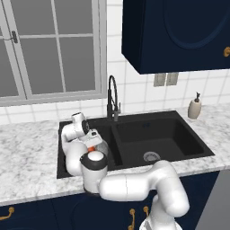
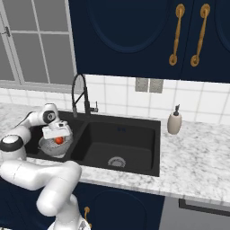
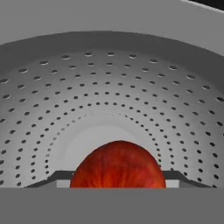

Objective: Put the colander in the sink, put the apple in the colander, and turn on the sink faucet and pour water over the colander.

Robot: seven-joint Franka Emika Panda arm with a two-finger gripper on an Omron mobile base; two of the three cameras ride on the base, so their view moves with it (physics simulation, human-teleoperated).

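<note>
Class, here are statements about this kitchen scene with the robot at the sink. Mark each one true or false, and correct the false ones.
1. The colander sits in the sink's left basin. True.
2. The apple lies on the marble counter. False: it is between the gripper's fingers, inside the colander.
3. Water is running from the sink faucet. False: no stream shows.
4. A soap dispenser stands on the counter right of the sink. True.
5. The right basin holds a plate. False: just its drain shows.
</note>
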